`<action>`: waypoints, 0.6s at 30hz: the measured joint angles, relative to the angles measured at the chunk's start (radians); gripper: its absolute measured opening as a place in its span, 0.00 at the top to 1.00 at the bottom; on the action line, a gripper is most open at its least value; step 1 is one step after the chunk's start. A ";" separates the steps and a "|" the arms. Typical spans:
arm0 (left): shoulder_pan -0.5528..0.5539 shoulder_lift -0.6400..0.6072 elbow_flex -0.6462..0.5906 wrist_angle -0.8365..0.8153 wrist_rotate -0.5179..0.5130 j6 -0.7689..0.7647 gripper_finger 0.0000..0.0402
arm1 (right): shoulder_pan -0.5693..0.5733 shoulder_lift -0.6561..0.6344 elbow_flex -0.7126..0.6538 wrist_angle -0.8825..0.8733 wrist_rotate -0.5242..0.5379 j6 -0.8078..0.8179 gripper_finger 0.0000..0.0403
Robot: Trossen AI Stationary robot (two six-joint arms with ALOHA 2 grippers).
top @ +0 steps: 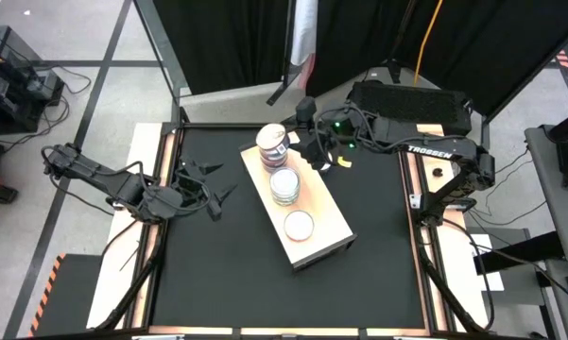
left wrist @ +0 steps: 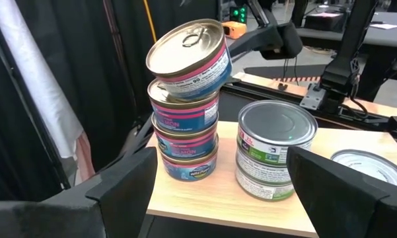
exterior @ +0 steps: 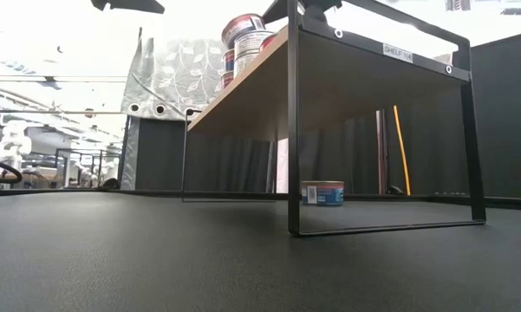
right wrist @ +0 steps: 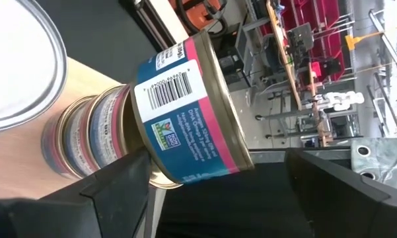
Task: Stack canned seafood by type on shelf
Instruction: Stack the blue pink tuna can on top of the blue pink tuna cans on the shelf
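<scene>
The light-wood shelf (top: pixel 321 231) lies slantwise mid-table on a black frame (exterior: pixel 292 130). At its far end, three pink-labelled tins stand stacked (left wrist: pixel 185 135), with a fourth pink tin (left wrist: pixel 188 56) tilted on top. Beside them is a stack of two green-labelled tins (left wrist: pixel 274 155), then a single tin (top: pixel 299 225). My right gripper (right wrist: pixel 218 172) is open at the tilted tin, reaching in from the table's right. My left gripper (top: pixel 217 194) is open near the left edge, facing the shelf and touching nothing. One blue tin (exterior: pixel 322 192) sits on the table under the shelf. My right gripper is open around the tilted top tin (right wrist: pixel 185 112), coming level from the table's far right. One finger (right wrist: pixel 125 182) lies at the tin's bottom rim (right wrist: pixel 160 177); the other finger (right wrist: pixel 337 182) stands clear. The tin leans with its far edge (left wrist: pixel 157 80) on the stack and its near-gripper side raised.
Black tabletop (top: pixel 217 274) lies open on the near side and to the left of the shelf. Wooden side rails (top: pixel 161 170) border the table. Cables and equipment (top: pixel 406 104) sit behind the far edge.
</scene>
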 joint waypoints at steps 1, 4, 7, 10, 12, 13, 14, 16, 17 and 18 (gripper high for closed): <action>0.000 0.000 0.000 0.003 0.000 0.000 0.16 | -0.001 0.003 0.000 0.000 0.000 0.000 0.16; 0.000 0.000 0.000 0.010 0.007 0.001 0.16 | -0.003 0.006 0.000 0.000 0.002 -0.008 0.16; 0.000 0.000 0.000 0.015 0.016 0.001 0.16 | -0.013 0.006 0.000 0.002 0.002 -0.014 0.16; 0.000 0.000 0.000 0.017 0.019 0.001 0.16 | -0.024 0.006 0.000 0.002 0.003 -0.019 0.16; 0.000 0.000 0.000 0.017 0.020 0.001 0.16 | -0.027 0.006 0.000 0.008 0.003 -0.019 0.16; 0.000 0.000 0.000 0.017 0.020 0.001 0.16 | -0.027 0.006 0.000 0.013 0.003 -0.025 0.16; 0.000 0.000 0.000 0.017 0.020 0.001 0.16 | -0.026 0.006 0.000 0.018 0.002 -0.030 0.16; 0.000 0.000 0.000 0.017 0.020 0.001 0.16 | -0.026 0.006 0.000 0.019 -0.001 -0.041 0.16; 0.000 0.000 0.000 0.017 0.020 0.001 0.16 | -0.025 0.008 0.000 0.020 -0.001 -0.042 0.16; 0.000 0.000 0.000 0.017 0.020 0.001 0.16 | -0.025 0.014 0.000 0.024 -0.001 -0.042 0.16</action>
